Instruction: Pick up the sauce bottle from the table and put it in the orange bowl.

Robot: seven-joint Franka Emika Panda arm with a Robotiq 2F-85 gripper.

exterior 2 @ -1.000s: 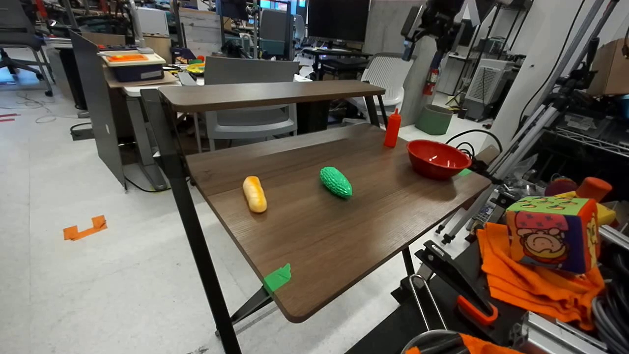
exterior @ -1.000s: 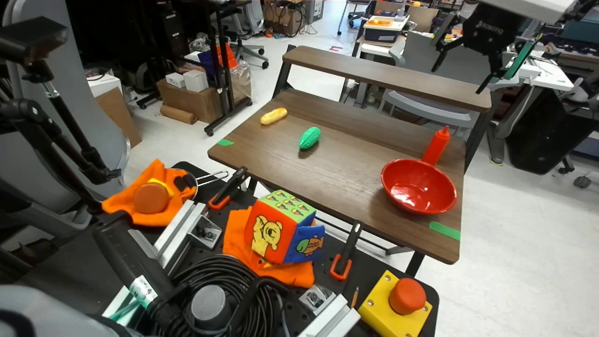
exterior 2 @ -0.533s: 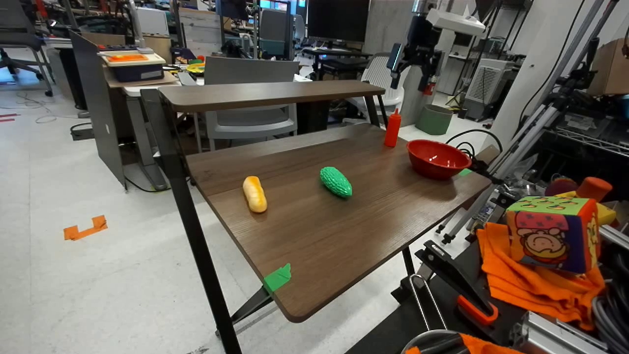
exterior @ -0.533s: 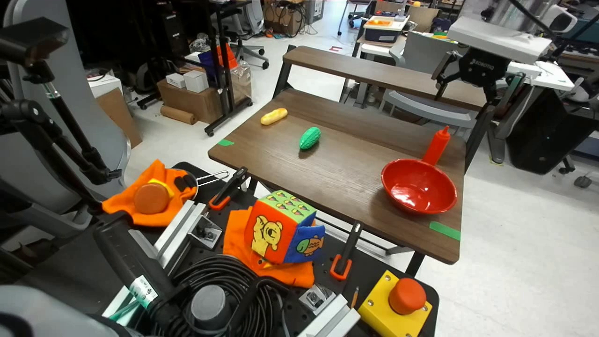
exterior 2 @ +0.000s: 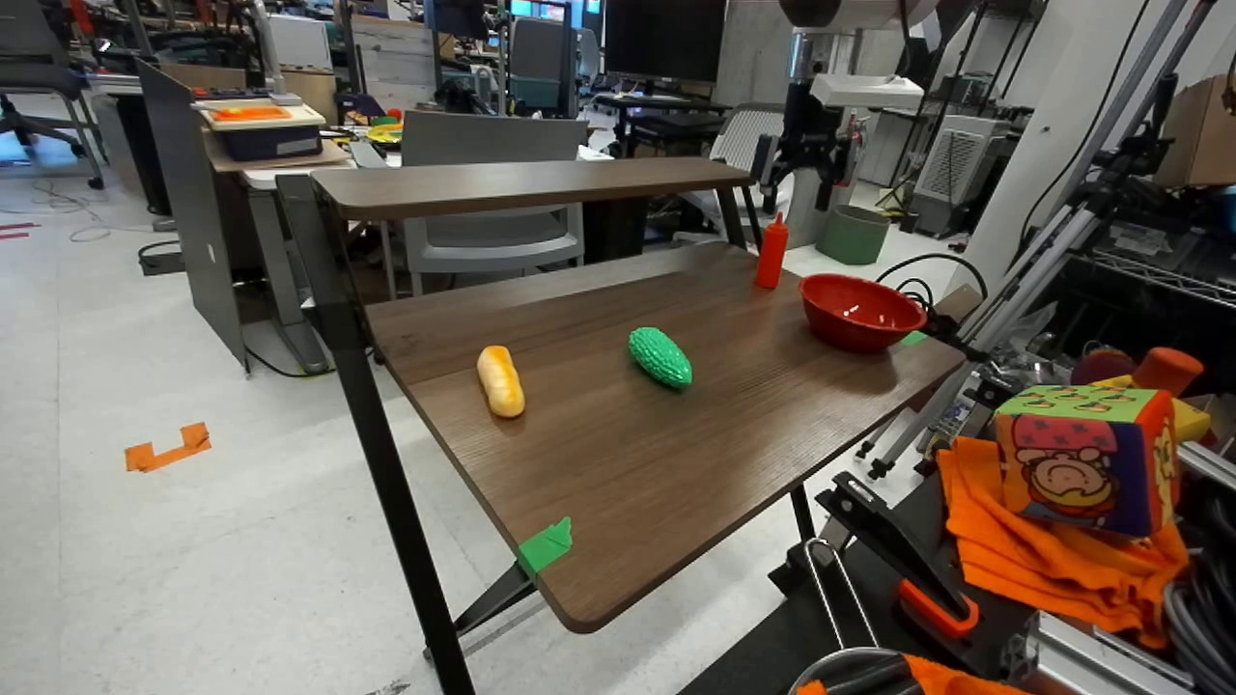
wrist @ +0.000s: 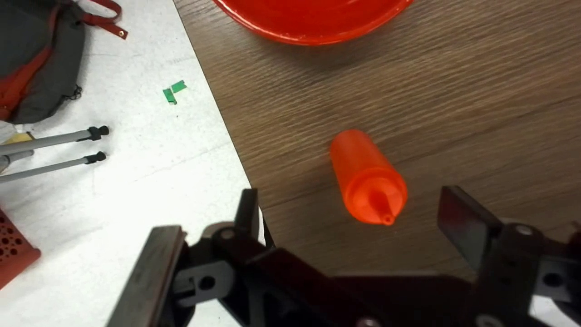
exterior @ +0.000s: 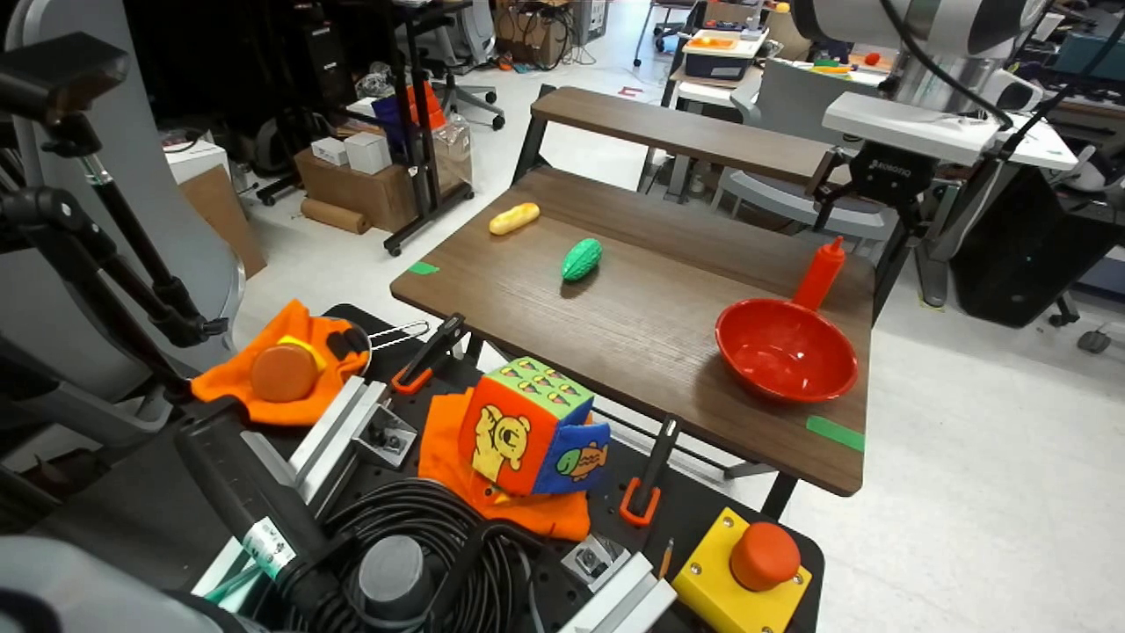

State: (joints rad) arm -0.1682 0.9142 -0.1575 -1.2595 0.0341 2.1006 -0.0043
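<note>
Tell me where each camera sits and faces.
In an exterior view: behind the cloth cube, facing down across the table; arm, jaws upper right.
In an exterior view: off the table end nearest the yellow item, facing the green item; arm, jaws upper right.
Wrist-mounted: facing down past open jaws at the sauce bottle.
All show sauce bottle and bowl.

Both exterior views overlook the table (exterior: pixel 650 303); the wrist view faces down, nearer.

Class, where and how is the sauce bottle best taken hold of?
Probably grip the sauce bottle by its body, coming from above: it stands upright, its tapered nozzle offers little to pinch, and the open gripper looks wide enough to straddle it.
</note>
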